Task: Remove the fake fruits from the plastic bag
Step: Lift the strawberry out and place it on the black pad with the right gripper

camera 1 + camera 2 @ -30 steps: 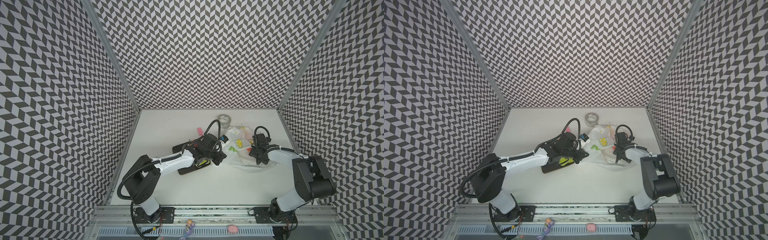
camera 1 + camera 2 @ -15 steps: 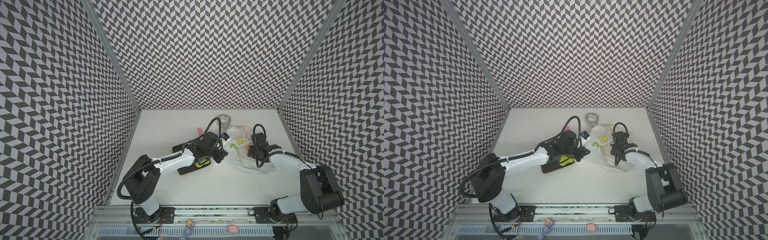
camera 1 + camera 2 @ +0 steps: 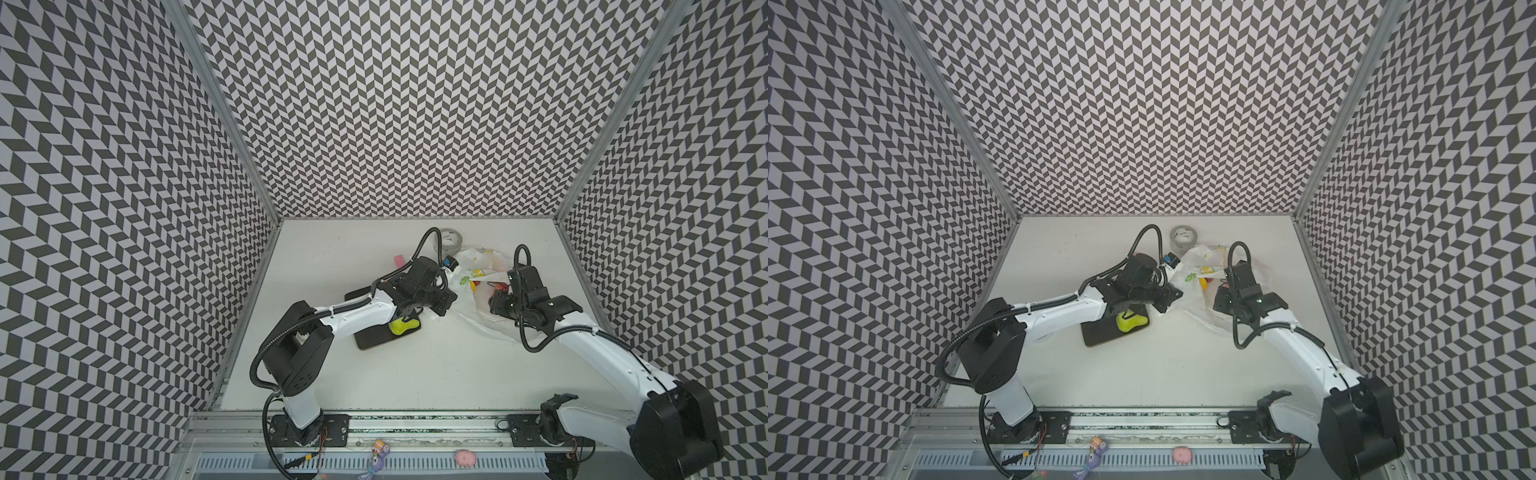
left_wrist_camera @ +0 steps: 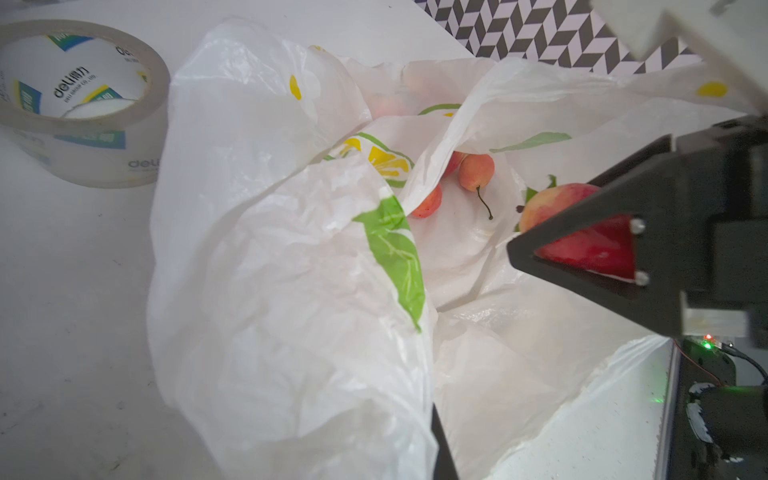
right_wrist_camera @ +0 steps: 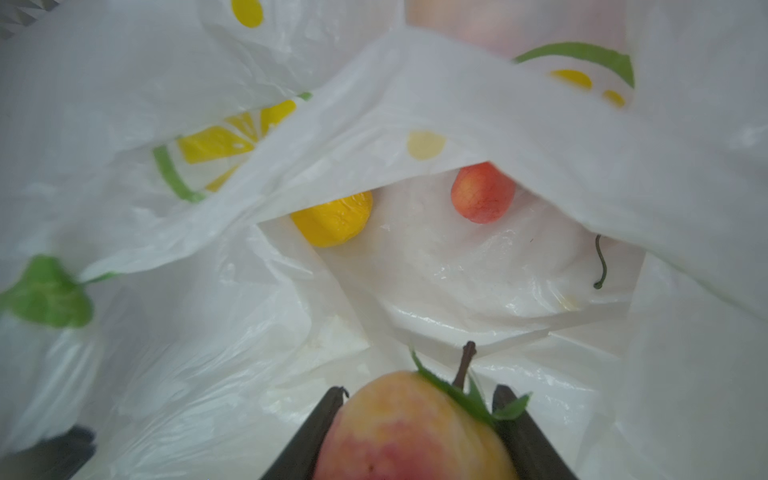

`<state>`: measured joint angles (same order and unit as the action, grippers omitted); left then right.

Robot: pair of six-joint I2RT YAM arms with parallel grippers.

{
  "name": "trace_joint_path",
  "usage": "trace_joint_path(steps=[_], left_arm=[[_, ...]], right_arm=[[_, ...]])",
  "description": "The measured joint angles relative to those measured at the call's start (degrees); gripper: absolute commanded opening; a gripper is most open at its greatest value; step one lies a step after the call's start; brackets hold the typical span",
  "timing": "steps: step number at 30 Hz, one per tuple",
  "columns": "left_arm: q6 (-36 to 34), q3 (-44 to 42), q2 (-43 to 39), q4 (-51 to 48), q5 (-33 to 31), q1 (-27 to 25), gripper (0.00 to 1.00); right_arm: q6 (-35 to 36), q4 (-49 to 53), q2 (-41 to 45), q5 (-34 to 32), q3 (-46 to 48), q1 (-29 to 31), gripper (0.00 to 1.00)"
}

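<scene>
Toward the back right of the white table (image 3: 415, 374) lies the crumpled plastic bag (image 3: 482, 257), its mouth gaping. The left gripper (image 3: 449, 299) is clamped tight on the bag's edge (a fold stands up). Inside, the right gripper (image 5: 419, 394) pinches a yellow-red fruit (image 5: 407, 432). A lemon (image 5: 332, 218) and a small red fruit (image 5: 482, 193) sit deeper in.

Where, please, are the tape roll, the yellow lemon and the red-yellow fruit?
tape roll (image 4: 83, 160), left wrist view, outer wall.
yellow lemon (image 5: 332, 218), right wrist view, visible skin.
red-yellow fruit (image 5: 411, 432), right wrist view, front skin.
</scene>
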<state>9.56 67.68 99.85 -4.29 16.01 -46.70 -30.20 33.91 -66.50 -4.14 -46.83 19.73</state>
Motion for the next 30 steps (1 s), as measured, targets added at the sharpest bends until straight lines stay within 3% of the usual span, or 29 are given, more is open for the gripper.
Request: trace_joint_path(steps=[3,7,10,13,18,23,30], left_arm=[[0.0,0.0,0.0,0.1,-0.3,0.6,0.15],[0.0,0.0,0.0,0.5,-0.2,1.3,0.5],[-0.1,-0.1,-0.6,0.9,0.5,1.6,0.7],[-0.4,-1.1,-3.1,1.4,1.4,1.9,0.84],[0.8,-5.9,-12.5,2.9,3.1,4.3,0.91],[5.4,-10.6,-23.6,3.4,2.4,12.5,0.91],[15.6,-11.6,-33.1,-1.3,-8.0,25.7,0.87]], right_arm=[[-0.6,2.4,3.6,0.6,-2.4,0.9,0.41],[-1.1,5.1,7.8,1.5,-6.2,1.6,0.4],[-1.0,6.1,9.2,2.4,-9.6,1.8,0.4],[-0.3,6.6,9.3,3.8,-12.7,2.5,0.4],[2.1,5.6,9.0,6.4,-15.9,5.5,0.4],[5.4,2.1,5.8,7.1,-17.8,12.0,0.4],[13.5,-9.4,-5.8,3.7,-19.9,26.6,0.4]])
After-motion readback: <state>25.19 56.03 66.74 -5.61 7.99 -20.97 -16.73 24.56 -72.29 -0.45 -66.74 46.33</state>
